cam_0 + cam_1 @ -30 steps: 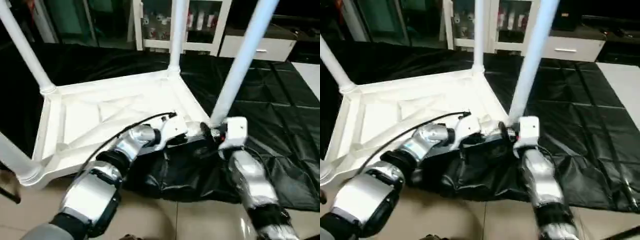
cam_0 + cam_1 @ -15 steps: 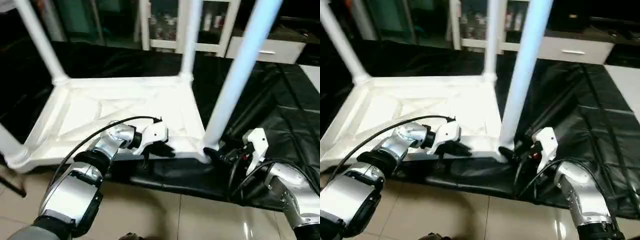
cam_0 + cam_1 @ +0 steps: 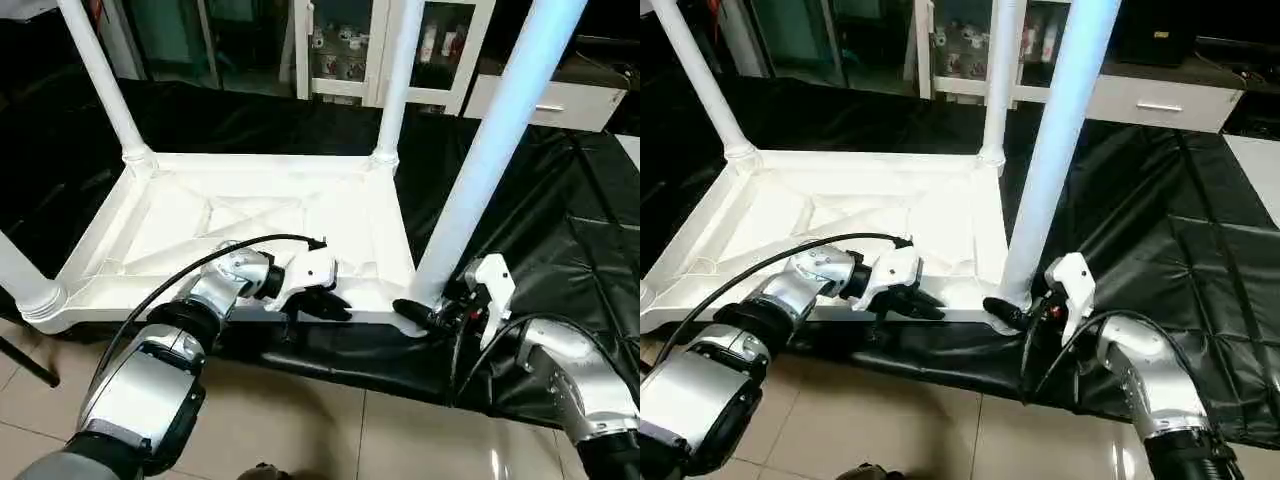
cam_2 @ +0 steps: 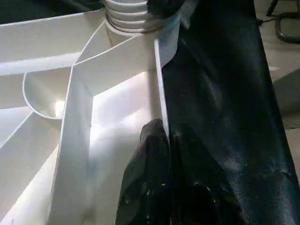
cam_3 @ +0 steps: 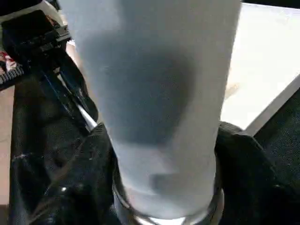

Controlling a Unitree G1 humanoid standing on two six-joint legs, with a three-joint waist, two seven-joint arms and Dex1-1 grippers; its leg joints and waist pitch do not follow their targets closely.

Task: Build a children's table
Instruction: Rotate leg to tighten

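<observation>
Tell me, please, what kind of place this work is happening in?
Probably an indoor room such as a lab or workshop. A white glass-door cabinet holding small items stands at the back, the floor is glossy tile, and a black sheet is spread under the upturned children's table.

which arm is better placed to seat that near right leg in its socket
Right, probably. The right gripper has its jaws on either side of the near right leg, low by the corner socket. The left gripper is shut on the tabletop's near rim, so it can steady the tabletop.
</observation>
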